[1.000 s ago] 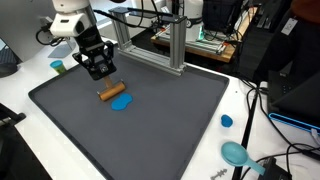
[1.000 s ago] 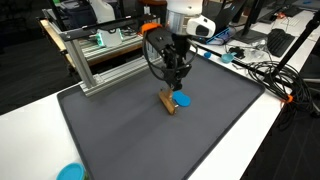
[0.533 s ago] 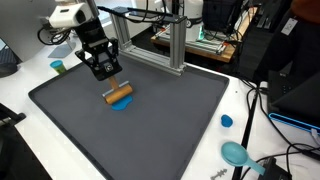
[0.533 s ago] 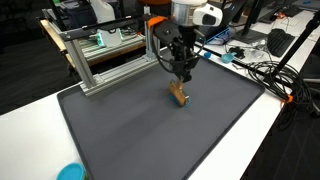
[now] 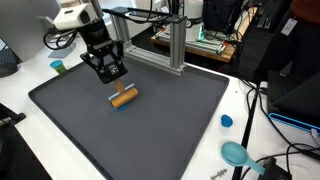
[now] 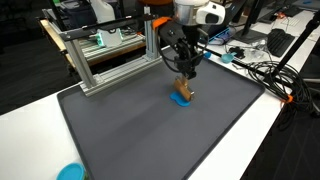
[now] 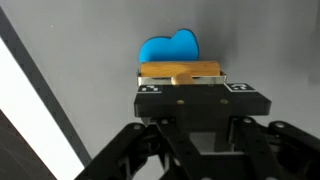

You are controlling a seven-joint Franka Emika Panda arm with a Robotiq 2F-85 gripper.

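Observation:
My gripper (image 5: 113,80) is shut on the handle of an orange-brown cylinder (image 5: 123,97) and holds it level just above the dark grey mat (image 5: 160,120). A flat blue piece (image 5: 117,104) lies on the mat right under the cylinder, partly hidden by it. In an exterior view the gripper (image 6: 184,76) hangs over the cylinder (image 6: 186,91), with the blue piece (image 6: 179,100) below it. In the wrist view the cylinder (image 7: 180,70) lies across the gripper (image 7: 182,80), and the blue piece (image 7: 168,47) shows beyond it.
An aluminium frame (image 5: 150,35) stands at the mat's back edge and shows in both exterior views (image 6: 100,55). A small blue cap (image 5: 227,121) and a teal scoop (image 5: 235,152) lie off the mat on the white table. A teal cup (image 5: 58,67) stands near the arm. Cables (image 6: 265,70) run beside the mat.
The gripper has moved the cylinder a short way sideways until it is over the blue piece. The blue piece has stayed put.

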